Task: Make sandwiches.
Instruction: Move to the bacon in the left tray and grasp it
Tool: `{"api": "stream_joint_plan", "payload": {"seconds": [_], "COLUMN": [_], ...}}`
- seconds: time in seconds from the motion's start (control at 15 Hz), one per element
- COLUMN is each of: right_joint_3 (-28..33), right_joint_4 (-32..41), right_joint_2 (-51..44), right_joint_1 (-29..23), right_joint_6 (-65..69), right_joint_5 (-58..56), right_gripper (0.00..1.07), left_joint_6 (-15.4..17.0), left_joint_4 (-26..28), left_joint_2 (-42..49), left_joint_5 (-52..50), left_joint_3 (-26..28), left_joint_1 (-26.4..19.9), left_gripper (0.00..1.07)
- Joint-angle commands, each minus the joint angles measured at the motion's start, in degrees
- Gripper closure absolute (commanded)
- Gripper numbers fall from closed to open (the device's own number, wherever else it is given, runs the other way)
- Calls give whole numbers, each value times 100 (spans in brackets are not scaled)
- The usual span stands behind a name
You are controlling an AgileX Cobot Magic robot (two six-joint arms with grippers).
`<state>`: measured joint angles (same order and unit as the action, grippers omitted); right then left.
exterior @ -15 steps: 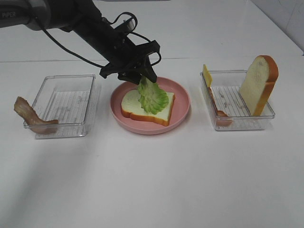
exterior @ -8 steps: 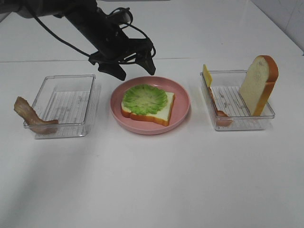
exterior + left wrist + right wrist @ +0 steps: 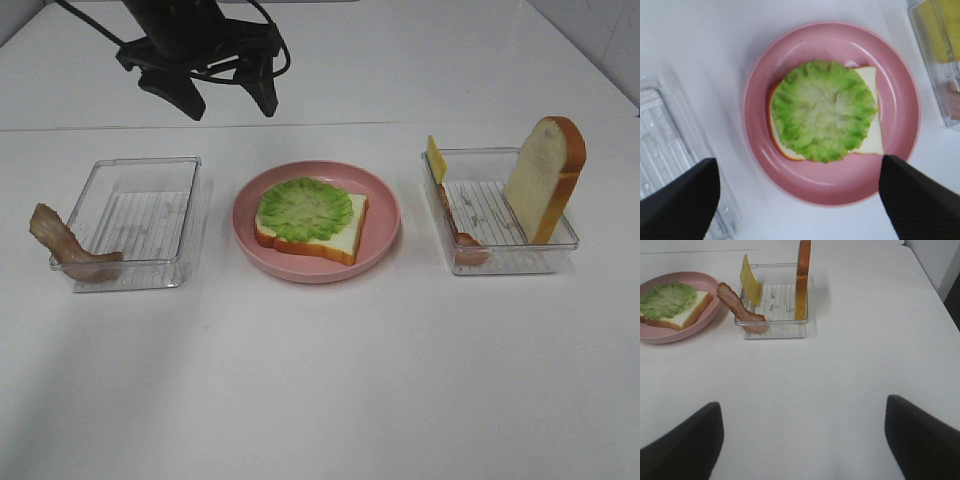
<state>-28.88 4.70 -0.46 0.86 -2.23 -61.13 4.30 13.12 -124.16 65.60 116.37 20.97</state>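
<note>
Left arm: I see it raised over the far side of the table [image 3: 320, 380], behind the gap between the left tray [image 3: 140, 162] and the pink plate [image 3: 385, 215], with its wrist pointing down.
Left claw: the left gripper [image 3: 232, 100] has both fingers spread wide; it holds nothing and touches nothing. Its own camera looks straight down on the plate.
Right arm: out of my high view; its wrist camera looks low across the table toward the right tray [image 3: 772, 332].
Right claw: the right gripper [image 3: 802, 440] is spread wide and empty over bare tabletop.
Sandwich so far: one bread slice [image 3: 335, 238] lies flat on the plate, with the lettuce leaf [image 3: 304, 207] spread flat on top of it.
Right tray: the second bread slice [image 3: 545, 175] stands on edge against the far right corner, the cheese slice [image 3: 436, 158] leans at the left wall, and a bacon strip [image 3: 460, 240] is draped over that wall.
Left tray: another bacon strip [image 3: 70, 250] hangs over its outer rim.
</note>
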Motion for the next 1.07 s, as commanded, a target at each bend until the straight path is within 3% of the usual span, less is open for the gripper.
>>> {"api": "stream_joint_plan", "payload": {"seconds": [0.07,0.2,0.4,0.6,0.67,0.87,1.07], "right_joint_3": [6,6,6,6,6,6,6], "right_joint_4": [11,11,11,11,11,11,11], "right_joint_2": [-63,-63,-63,-63,-63,-52,-52], "right_joint_1": [46,46,46,46,46,46,46], "right_joint_6": [-40,-40,-40,-40,-40,-40,-40], "right_joint_5": [34,34,34,34,34,34,34], "right_gripper": [25,25,25,25,25,25,25], "left_joint_6": [172,361,390,476,487,487,487], "left_joint_4": [-338,-900,-1106,-1381,-1404,-1398,-1398], "left_joint_2": [223,441,596,968,1415,1885,1977], "left_joint_5": [550,825,825,825,825,825,819], "left_joint_3": [17,6,-23,-516,-1203,-2229,-2830], "left_joint_1": [17,17,17,-11,-183,-619,-1014], "left_gripper": [25,25,25,25,25,25,25]}}
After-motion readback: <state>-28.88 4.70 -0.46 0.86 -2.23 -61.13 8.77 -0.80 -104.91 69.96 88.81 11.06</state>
